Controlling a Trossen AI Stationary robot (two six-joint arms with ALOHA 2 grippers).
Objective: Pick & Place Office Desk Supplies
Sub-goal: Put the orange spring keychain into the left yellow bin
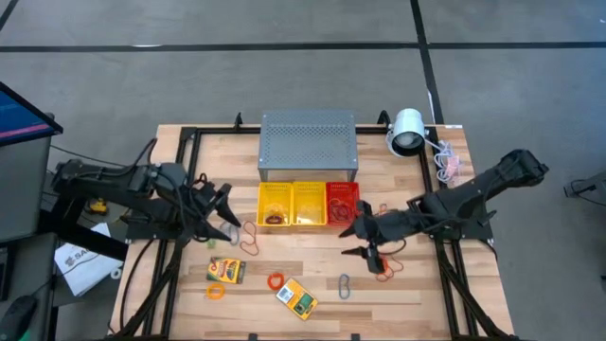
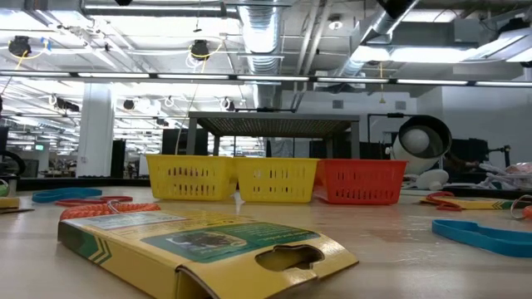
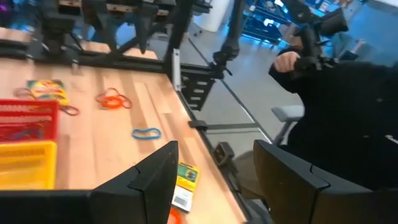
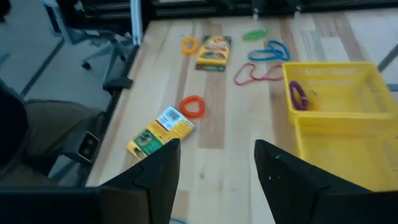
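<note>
Office supplies lie scattered on the wooden table in front of three mesh baskets. Three yellow-and-green card boxes (image 1: 226,271) (image 1: 296,297), orange band loops (image 1: 276,281) (image 1: 216,292), red loops (image 1: 248,237) and blue loops all rest flat on the wood. A purple loop (image 4: 297,94) lies inside a yellow basket (image 4: 336,93). My left gripper (image 1: 232,225) hovers open just left of the baskets, and its wrist view (image 3: 214,186) shows nothing between the fingers. My right gripper (image 1: 348,242) hovers open in front of the red basket (image 1: 342,202), also empty (image 4: 217,180).
Two yellow baskets (image 1: 275,204) (image 1: 309,204) and the red one stand in a row before the grey perforated box (image 1: 308,144). A white lamp-like device (image 1: 407,131) stands at the far right. More red and orange bands (image 1: 383,265) lie beneath the right arm. A seated person (image 3: 348,106) shows beyond the table's near edge.
</note>
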